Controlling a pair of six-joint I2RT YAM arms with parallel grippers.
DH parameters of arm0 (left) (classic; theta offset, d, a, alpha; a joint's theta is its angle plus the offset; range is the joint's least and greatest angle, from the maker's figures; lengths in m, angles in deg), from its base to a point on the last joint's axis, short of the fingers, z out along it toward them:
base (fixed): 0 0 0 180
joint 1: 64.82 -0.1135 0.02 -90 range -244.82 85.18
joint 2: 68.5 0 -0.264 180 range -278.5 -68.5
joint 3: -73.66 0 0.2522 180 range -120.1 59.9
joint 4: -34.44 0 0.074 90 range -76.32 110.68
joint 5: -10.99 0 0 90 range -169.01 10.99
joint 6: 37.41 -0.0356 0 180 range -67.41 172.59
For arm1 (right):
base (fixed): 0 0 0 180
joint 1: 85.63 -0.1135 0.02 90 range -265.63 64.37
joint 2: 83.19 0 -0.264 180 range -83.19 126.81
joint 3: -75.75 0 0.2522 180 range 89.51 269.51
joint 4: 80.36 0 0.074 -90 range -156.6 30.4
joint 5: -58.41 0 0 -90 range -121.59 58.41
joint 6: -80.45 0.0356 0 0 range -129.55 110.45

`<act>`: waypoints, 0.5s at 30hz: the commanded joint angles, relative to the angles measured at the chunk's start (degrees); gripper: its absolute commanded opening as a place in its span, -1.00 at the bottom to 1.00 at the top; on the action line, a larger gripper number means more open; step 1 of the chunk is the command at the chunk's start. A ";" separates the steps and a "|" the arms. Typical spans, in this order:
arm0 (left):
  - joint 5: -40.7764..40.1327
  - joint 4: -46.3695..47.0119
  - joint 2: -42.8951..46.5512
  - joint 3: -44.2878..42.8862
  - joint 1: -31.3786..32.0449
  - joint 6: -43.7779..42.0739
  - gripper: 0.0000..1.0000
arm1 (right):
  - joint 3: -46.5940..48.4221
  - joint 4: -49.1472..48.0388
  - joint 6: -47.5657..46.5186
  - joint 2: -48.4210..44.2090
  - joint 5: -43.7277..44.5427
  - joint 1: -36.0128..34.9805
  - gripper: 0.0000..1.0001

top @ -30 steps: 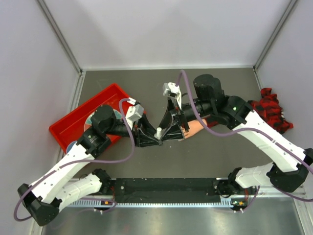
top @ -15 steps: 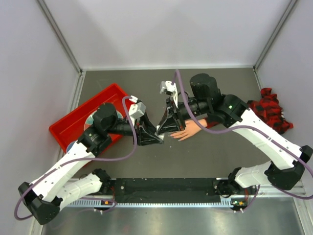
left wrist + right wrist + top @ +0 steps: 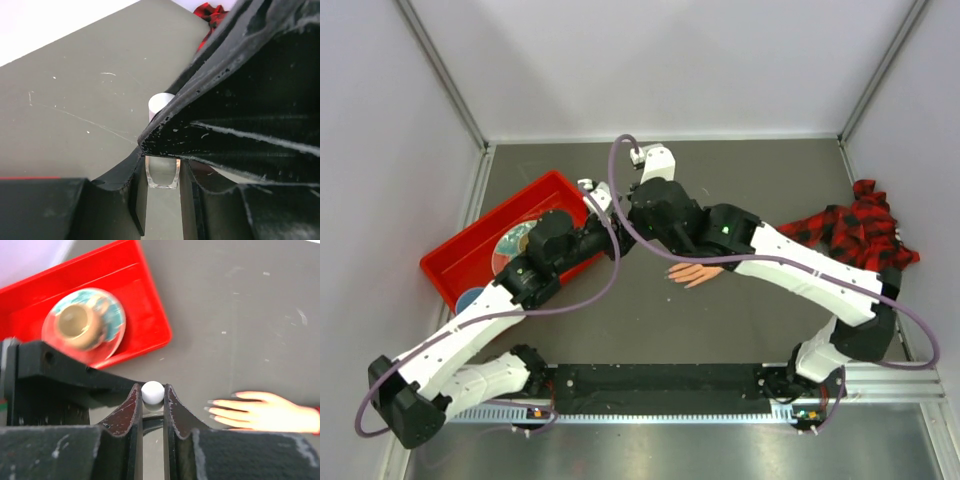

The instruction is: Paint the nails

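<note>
The left hand (image 3: 162,167) is pressed onto the small clear glass bottle (image 3: 162,176), one black finger against each flat side, low in the middle of the left wrist view. The right hand (image 3: 152,399) reaches in from the opposite side and pinches the white round cap (image 3: 152,391) between its two fingertips, at the centre of the right wrist view. This looks like a two-handed opening. One grip steadies the glass while the other is placed to twist or lift the cap, which probably carries the brush. I cannot tell whether the cap is loose, but the bottle is held in the air, well above the bench.

The peach skin-coloured fake hand (image 3: 265,412) lies on the dark grey bench (image 3: 750,170) at the lower right of the right wrist view, its spread fingers pointing toward the bottle. The nails (image 3: 208,409) are the tiny tips at the left ends of those fingers, near the bottle but apart from it. Lying flat, they should be easy to reach from above. The red-and-black plaid sleeve (image 3: 850,228) trails to the right side of the top view.

A red plastic tray (image 3: 545,190) at the left of the top view holds a blurred round teal-and-brown dish (image 3: 82,325), off to the side of the work.

No brand, label or writing is readable anywhere.
</note>
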 commanded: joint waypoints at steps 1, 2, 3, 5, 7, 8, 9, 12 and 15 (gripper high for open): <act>-5.27 14.11 -0.66 -0.26 -0.72 1.39 -1.00 | 1.06 3.01 7.27 -1.95 5.59 -2.43 -1.00; -4.92 13.24 -0.21 0.19 -0.72 2.00 -1.00 | 0.35 1.87 6.66 -2.66 3.15 -2.34 -1.00; -4.30 12.54 0.40 0.54 -0.72 2.00 -1.00 | -0.27 0.12 4.66 -3.36 1.55 -2.34 -1.00; -2.11 10.87 2.68 1.51 -0.72 1.92 -1.00 | -0.97 -0.43 3.41 -5.11 -3.96 -1.12 -0.72; 3.48 7.70 4.96 1.68 -0.72 1.39 -1.00 | -1.85 -1.75 -0.98 -7.13 -15.08 2.12 -0.33; 6.13 6.48 5.67 1.68 -0.64 1.21 -1.00 | -1.86 -1.31 -2.03 -7.84 -18.73 3.36 -0.19; 9.73 4.29 6.11 1.60 -0.64 1.04 -1.00 | -1.94 -0.96 -3.96 -8.63 -22.42 5.11 -0.04; 21.34 -0.46 7.00 0.20 -0.72 1.39 -1.00 | -2.56 -0.08 -9.31 -12.06 -37.28 10.57 0.33; 31.10 -2.76 6.91 -1.21 -0.81 1.56 -1.00 | -5.19 -0.61 -16.34 -15.48 -50.98 14.09 0.53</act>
